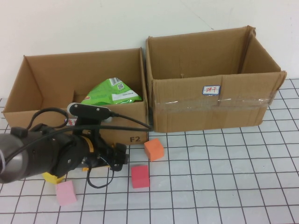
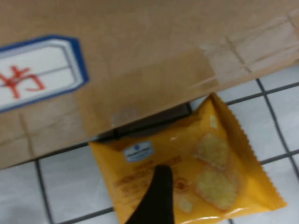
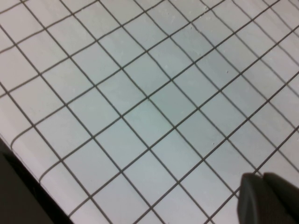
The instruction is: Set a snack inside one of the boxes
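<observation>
The two cardboard boxes are the biggest things here: the left box [image 1: 42, 79] stands just behind the left tool [image 2: 156, 196], its front wall almost against it, with a green snack bag [image 1: 112, 92] already lying inside, and the right box [image 1: 210, 107] sits well off to that tool's right, touching the first box side to side. The gridded table [image 1: 224, 177] carries everything. The left arm [image 1: 37, 156] hangs low in front of the left box, and its wrist view shows the yellow snack packet [image 2: 196, 172] flat on the table directly under the tool, one edge tucked against the foot of the box wall. One dark finger [image 2: 159, 191] lies over the packet; whether the tool is wide or narrow I cannot tell, but it is not yet pinching the packet. The packet looks light, soft and crinkly, with slick film and brittle biscuits inside, so a gentle pinch on a crimped edge or puffed corner seems wiser than squeezing the middle. Right of the left tool lie an orange block [image 1: 153, 149] and a red block [image 1: 139, 176]; a pink block [image 1: 66, 192] lies near it, toward the robot. The right tool [image 3: 268, 198] hovers over bare grid, its opening not discernible.
</observation>
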### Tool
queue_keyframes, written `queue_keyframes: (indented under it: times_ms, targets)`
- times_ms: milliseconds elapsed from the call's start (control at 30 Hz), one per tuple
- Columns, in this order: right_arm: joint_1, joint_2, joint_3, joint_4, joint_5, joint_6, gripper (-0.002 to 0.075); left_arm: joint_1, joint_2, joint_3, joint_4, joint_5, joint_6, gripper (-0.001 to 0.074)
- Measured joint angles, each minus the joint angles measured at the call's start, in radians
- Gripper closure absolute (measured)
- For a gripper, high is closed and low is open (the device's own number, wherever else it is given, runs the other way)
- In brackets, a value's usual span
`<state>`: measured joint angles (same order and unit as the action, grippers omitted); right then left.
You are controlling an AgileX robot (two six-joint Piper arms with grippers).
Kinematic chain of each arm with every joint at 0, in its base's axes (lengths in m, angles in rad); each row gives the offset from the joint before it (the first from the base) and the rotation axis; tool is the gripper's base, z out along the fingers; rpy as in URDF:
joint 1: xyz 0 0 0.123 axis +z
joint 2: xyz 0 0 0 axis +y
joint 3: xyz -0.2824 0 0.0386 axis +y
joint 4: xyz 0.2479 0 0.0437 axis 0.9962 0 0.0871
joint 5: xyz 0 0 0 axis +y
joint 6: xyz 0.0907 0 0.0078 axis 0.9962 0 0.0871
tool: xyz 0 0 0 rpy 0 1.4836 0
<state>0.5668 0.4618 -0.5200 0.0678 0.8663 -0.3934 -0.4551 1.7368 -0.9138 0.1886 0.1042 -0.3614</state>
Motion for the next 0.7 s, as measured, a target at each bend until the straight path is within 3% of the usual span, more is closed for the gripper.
queue_keyframes:
  times_ms: [100, 367, 700]
  targets:
    - [0.000, 0.000, 0.012, 0.000, -0.002, 0.000, 0.0720, 0.024, 0.000, 0.000, 0.019, 0.006, -0.006, 0.0066]
    - [0.000, 0.000, 0.054, -0.011, -0.044, 0.000, 0.0721, 0.086, 0.000, 0.000, 0.030, 0.017, -0.034, 0.0175]
    - [0.000, 0.000, 0.089, -0.013, -0.086, 0.000, 0.0723, 0.070, 0.052, -0.002, 0.011, -0.018, -0.043, 0.0189]
